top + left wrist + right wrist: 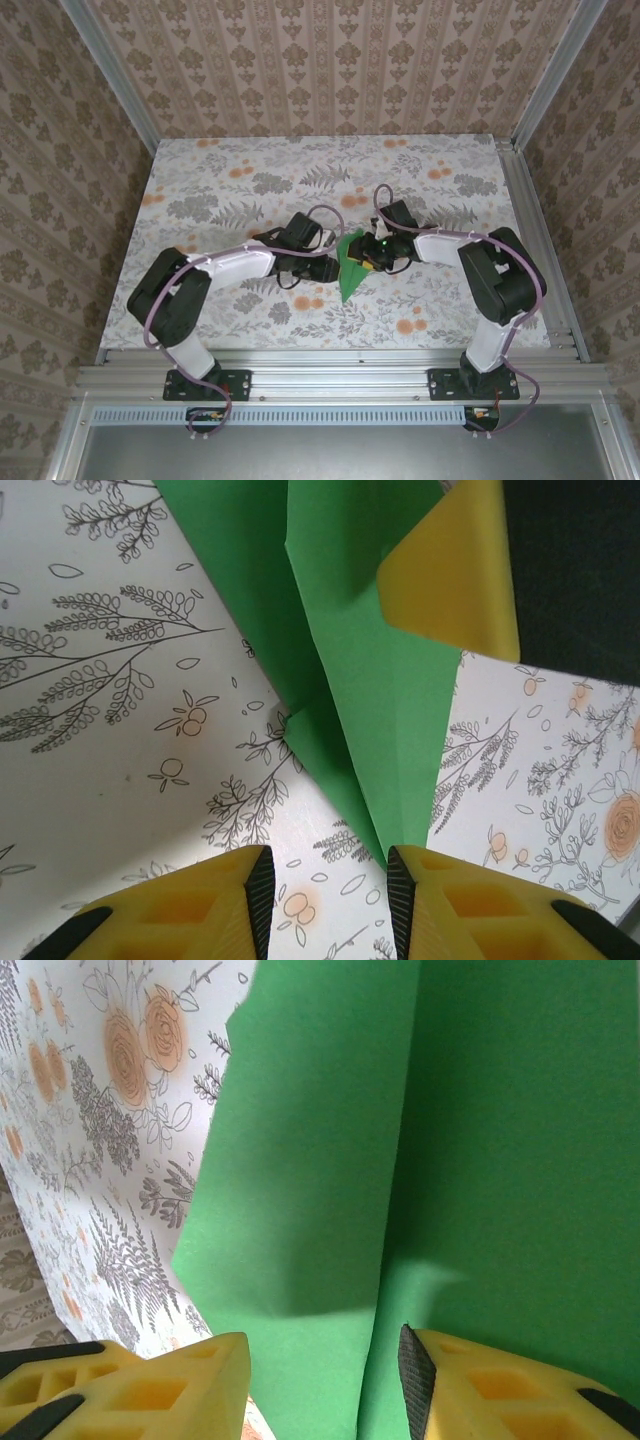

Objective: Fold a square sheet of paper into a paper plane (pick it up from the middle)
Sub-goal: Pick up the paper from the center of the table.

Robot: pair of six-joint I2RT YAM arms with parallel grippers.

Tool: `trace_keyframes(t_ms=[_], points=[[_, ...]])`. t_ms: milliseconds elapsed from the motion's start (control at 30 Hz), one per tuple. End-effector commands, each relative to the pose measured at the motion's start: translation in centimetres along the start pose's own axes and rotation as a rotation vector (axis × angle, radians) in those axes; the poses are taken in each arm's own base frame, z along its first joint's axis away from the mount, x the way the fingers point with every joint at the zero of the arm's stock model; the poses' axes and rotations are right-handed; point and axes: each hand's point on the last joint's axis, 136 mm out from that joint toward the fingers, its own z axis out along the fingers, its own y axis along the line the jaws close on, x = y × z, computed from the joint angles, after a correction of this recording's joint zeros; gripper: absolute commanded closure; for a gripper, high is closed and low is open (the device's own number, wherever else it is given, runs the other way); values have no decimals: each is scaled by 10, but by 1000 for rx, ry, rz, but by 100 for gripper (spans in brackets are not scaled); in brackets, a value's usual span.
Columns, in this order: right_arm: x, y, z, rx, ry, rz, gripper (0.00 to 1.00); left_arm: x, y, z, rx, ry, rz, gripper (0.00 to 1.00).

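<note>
- Yellow fingers (180, 920) of the left gripper (330, 900) sit at the bottom edge of the left wrist view. They are parted, bare floral tabletop (120, 780) shows in the gap, and nothing is clamped between them.
- Seen from above, the left arm (215, 270) reaches from its base at the near left toward the table's middle. The left gripper (330, 268) ends just beside the left edge of the folded green paper (347, 282).
- That folded green paper lies around the middle of the tabletop (250, 180), between the two grippers. It is a narrow shape with its sharp tip pointing to the near edge.
- In the left wrist view the paper (370, 710) tapers to a point just beside the inner edge of the right-hand finger. A crease runs along its length, and a darker flap lies to the left.
- One yellow fingertip (450, 570) of the right gripper overlaps the paper's far right edge.
- From above, the right gripper (368, 258) sits over the paper's far half, at the end of the right arm (495, 275).
- In the right wrist view the right gripper (325, 1380) is released too. Its fingers (150, 1385) stand apart with the green paper (450, 1160) spread beneath them and a fold line running just left of the right-hand finger. Whether the pads touch the sheet I cannot tell.
</note>
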Motion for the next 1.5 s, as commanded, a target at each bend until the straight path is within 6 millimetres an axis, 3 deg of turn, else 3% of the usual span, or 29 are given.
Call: trace_keyframes(t_ms=[0,100,333,533,833,967,1167,1467], points=[[4,1,8,-29,27,21,53,-12,-9,7,43,-15,-6,63],[5,2,9,-49,32,27,53,-14,-10,13,57,-14,-10,63],[5,26,9,-166,33,24,55,-10,-5,22,47,8,-15,64],[15,23,19,-160,59,28,59,-9,-2,19,42,3,-17,65],[26,12,27,-87,70,-7,67,-5,-2,-2,30,-14,-17,63],[25,17,23,-95,58,-23,78,-2,-3,-19,21,-32,-15,59],[15,45,0,-145,7,-74,90,-3,-1,-42,20,-76,-43,45],[-2,99,-36,-332,-58,-87,98,-17,-6,-87,111,-231,-209,31]])
